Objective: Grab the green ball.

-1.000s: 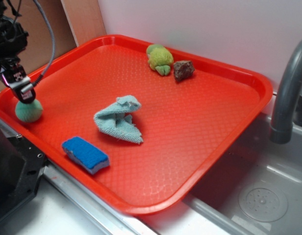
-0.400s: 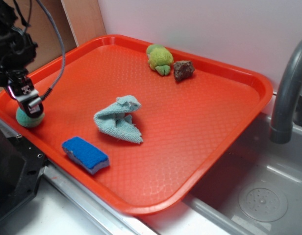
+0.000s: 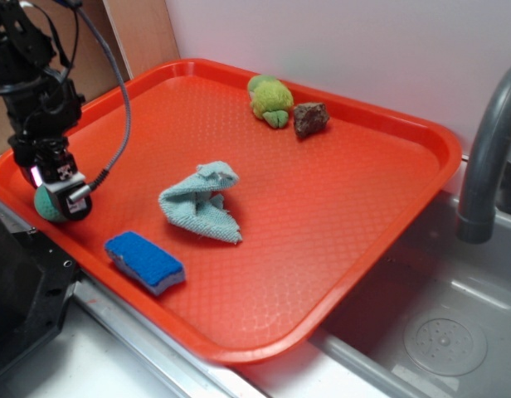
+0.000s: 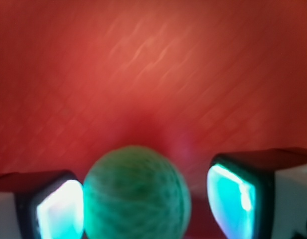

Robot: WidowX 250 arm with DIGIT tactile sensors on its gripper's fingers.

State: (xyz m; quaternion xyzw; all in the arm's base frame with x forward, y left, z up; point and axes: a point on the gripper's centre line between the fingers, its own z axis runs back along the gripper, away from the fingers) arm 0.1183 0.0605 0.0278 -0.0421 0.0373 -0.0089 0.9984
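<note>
The black arm comes down from the upper left of the exterior view, its wrist pointing steeply downward and a grey cable looping off its right side. The end effector [image 3: 63,199] sits low over the near left corner of the red tray [image 3: 338,199], right at the green ball [image 3: 45,204], of which only a teal sliver shows to the left of the black fingers — the rest is hidden behind them. From this angle I cannot tell how far apart the fingers are.

The wrist view settles that. There the green ball [image 4: 136,195] fills the lower middle of the frame, its ribbed surface slightly blurred, resting on the tray's red floor [image 4: 153,74]. The end effector [image 4: 143,204] is spread wide around it: the left pad [image 4: 59,211] lies just beside the ball, close enough that I cannot tell whether it touches, while the right pad [image 4: 230,199] stands clearly apart with red tray visible in the gap. So the ball is between the fingers but not clamped.

Only the exterior view shows the rest of the tray: a pale teal cloth [image 3: 201,203] crumpled near the middle, a blue sponge [image 3: 145,262] at the near edge to the right of the ball, a yellow-green plush toy [image 3: 270,100] at the far side with a brown lumpy object [image 3: 310,118] just beside it. To the right, off the tray, a grey faucet [image 3: 488,157] curves over a sink [image 3: 446,340].
</note>
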